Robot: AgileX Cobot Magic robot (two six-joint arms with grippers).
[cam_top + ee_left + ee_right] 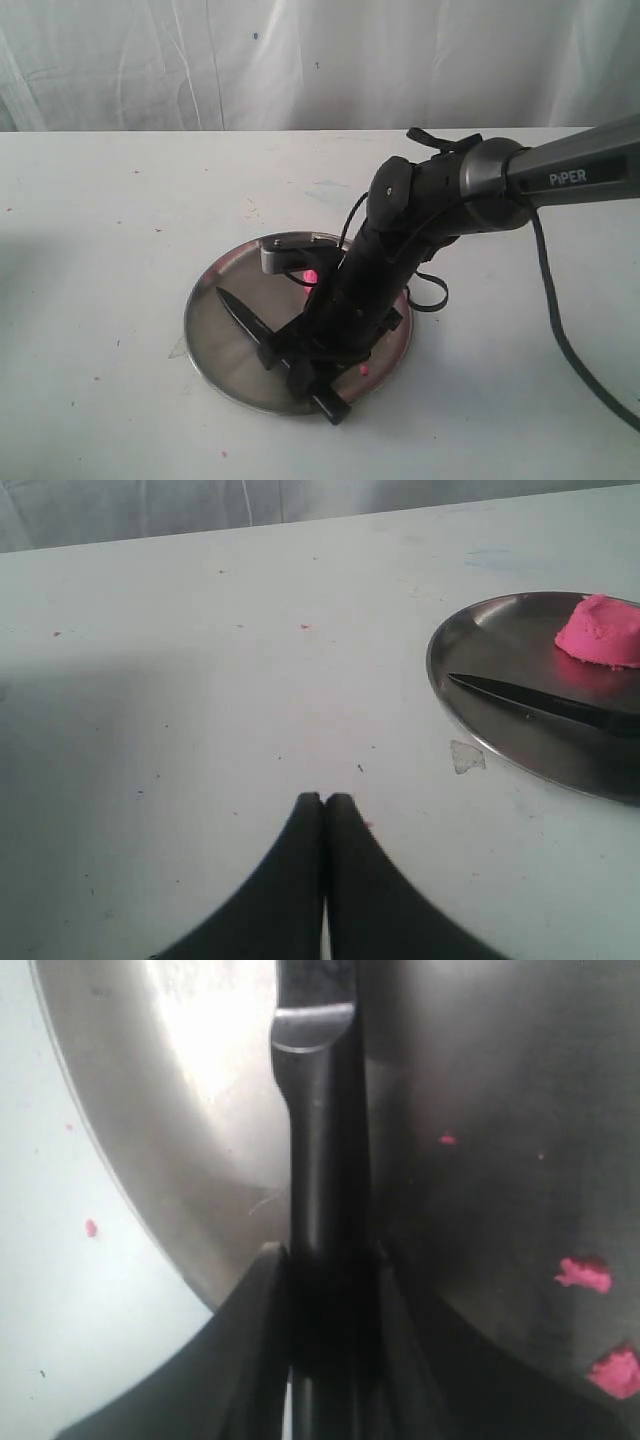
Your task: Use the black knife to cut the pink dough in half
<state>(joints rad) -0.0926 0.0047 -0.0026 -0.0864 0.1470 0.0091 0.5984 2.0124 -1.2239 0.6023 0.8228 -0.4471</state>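
Observation:
The black knife (245, 318) lies on the round metal plate (215, 340), its point toward the plate's left rim and its handle (320, 1160) reaching over the near rim. My right gripper (300, 360) is down over that handle. In the right wrist view its two fingers press against both sides of the handle, so my right gripper (328, 1255) is shut on it. The pink dough (600, 632) is one rounded lump on the plate (480, 630) beyond the knife (540, 702). In the exterior view the arm hides most of the dough (311, 276). My left gripper (324, 800) is shut and empty over bare table.
Pink crumbs (583, 1273) lie on the plate (190, 1110) and one crumb (91, 1227) on the white table. A small clear scrap (466, 756) sits beside the plate's rim. The right arm's cable (570, 340) trails over the table at the right. A white curtain hangs behind.

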